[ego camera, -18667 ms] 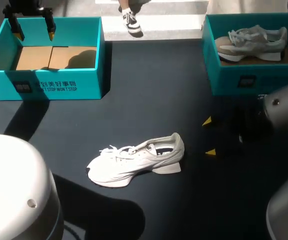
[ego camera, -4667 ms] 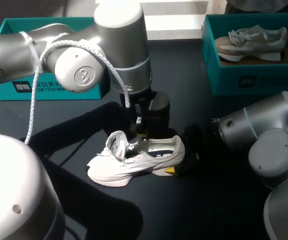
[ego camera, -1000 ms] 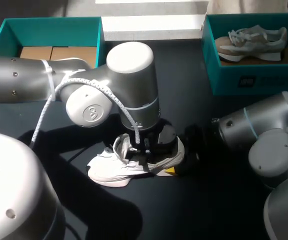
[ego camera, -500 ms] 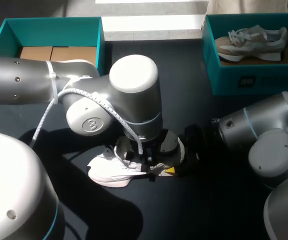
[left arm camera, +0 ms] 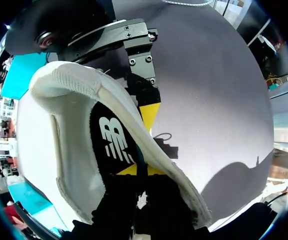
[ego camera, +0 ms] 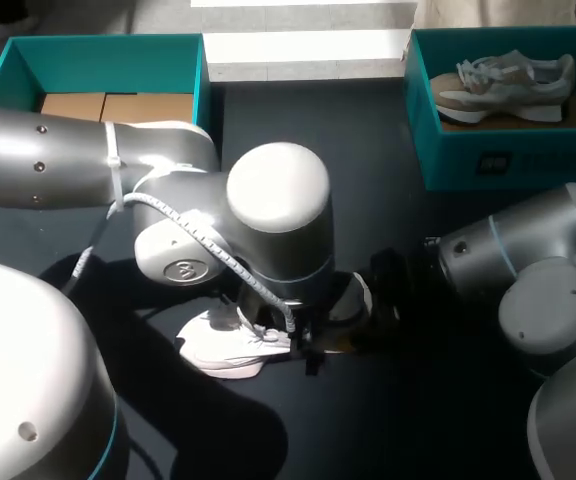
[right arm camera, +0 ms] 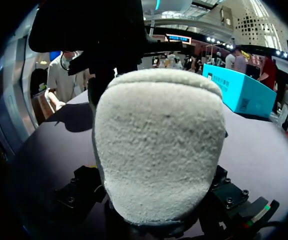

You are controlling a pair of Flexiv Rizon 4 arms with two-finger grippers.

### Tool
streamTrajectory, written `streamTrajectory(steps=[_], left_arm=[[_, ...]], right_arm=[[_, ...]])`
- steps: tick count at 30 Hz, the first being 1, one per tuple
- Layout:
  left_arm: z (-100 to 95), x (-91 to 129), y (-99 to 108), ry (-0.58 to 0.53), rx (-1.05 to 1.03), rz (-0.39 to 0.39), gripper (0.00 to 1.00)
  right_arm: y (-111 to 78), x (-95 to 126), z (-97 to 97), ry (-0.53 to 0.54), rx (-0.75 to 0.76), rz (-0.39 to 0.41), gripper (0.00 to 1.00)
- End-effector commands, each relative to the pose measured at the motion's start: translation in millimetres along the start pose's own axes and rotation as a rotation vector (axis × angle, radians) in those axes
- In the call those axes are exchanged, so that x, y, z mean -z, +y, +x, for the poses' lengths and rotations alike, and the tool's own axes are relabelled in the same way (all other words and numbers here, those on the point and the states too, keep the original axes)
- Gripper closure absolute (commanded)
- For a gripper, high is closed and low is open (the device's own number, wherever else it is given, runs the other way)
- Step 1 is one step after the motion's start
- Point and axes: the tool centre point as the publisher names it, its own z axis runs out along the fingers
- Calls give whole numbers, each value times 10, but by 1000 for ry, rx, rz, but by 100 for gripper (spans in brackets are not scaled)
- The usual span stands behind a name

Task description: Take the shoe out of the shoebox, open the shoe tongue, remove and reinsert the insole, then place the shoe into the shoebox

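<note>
The white shoe [ego camera: 218, 345] stands upright on the dark table, mostly hidden under my left arm; only its toe and laces show. In the left wrist view my left gripper [left arm camera: 141, 171] is inside the shoe's opening [left arm camera: 69, 150], its yellow tips pinched on the heel edge of the black insole [left arm camera: 111, 145]. My right gripper [ego camera: 366, 305] clamps the shoe's heel [right arm camera: 156, 145], which fills the space between its fingers. One of its yellow-tipped fingers [left arm camera: 149, 112] presses the heel's outer wall.
An open teal shoebox [ego camera: 98, 45] with a cardboard floor stands at the back left. A second teal box [ego camera: 468, 150] at the back right holds a grey shoe [ego camera: 508, 85]. The table in front of the shoe is bare.
My left arm has come lower and nearer over the shoe, hiding more of it. Its fingers have closed together on the insole. The right arm has moved down to the heel.
</note>
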Motion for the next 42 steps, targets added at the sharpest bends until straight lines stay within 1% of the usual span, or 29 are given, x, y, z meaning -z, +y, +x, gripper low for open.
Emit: streamTrajectory(steps=[1,5,9,13,17,18,21,23,24,25,30,33,42], left_arm=[[186,111,-258,-30,5,-16,100],[272,177,-277,-31,4,-8,100],[328,138,-260,-5,8,10,100],[337,99,-200,26,26,34,100],[308,105,-124,48,36,50,100],[318,29,-101,50,44,49,100],[312,-7,-67,45,48,46,100],[286,-6,-18,43,48,47,100],[232,-6,11,43,48,48,100],[220,-6,17,43,47,49,100],[90,10,103,55,50,63,100],[62,20,129,60,51,70,100],[102,161,176,79,28,103,100]], right_arm=[[-12,-57,3,-4,-2,1,100],[-12,-57,3,-4,-2,1,100],[-12,-57,3,-4,-2,1,100],[-12,-57,3,-4,-2,1,100],[-12,-57,3,-4,-2,1,100],[-12,-57,3,-4,-2,1,100],[-12,-57,3,-4,-2,1,100],[-12,-57,3,-4,-2,1,100],[-12,-57,3,-4,-2,1,100],[-12,-57,3,-4,-2,1,100],[-12,-57,3,-4,-2,1,100],[-12,-57,3,-4,-2,1,100],[-12,-57,3,-4,-2,1,100]])
